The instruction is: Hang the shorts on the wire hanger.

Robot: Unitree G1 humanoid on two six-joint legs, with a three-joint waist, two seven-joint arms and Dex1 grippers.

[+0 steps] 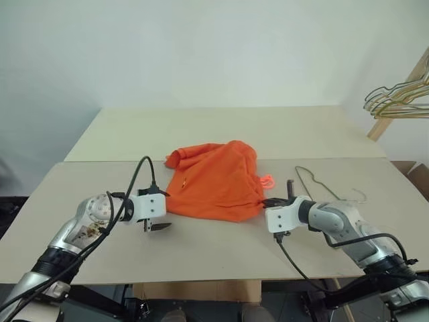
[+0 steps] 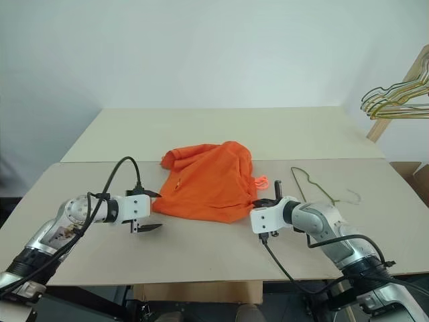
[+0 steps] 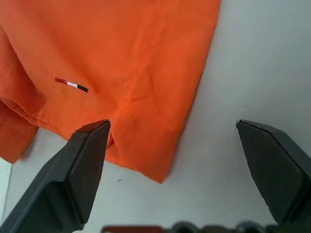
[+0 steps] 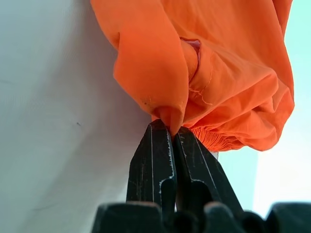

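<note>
Soft, even light falls across the pale table [image 1: 221, 261], shadows faint; close up, the right gripper [image 4: 173, 131] looks slightly blurred.

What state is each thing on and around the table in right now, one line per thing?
shorts: crumpled in a heap on the table, one edge pinched by the right gripper.
wire hanger: lying flat on the table, beside the shorts, nothing on it.
left gripper: open, at the shorts' near edge, holding nothing.
right gripper: shut on a fold of the shorts.
bunch of hangers: hanging on a wooden rack.
</note>
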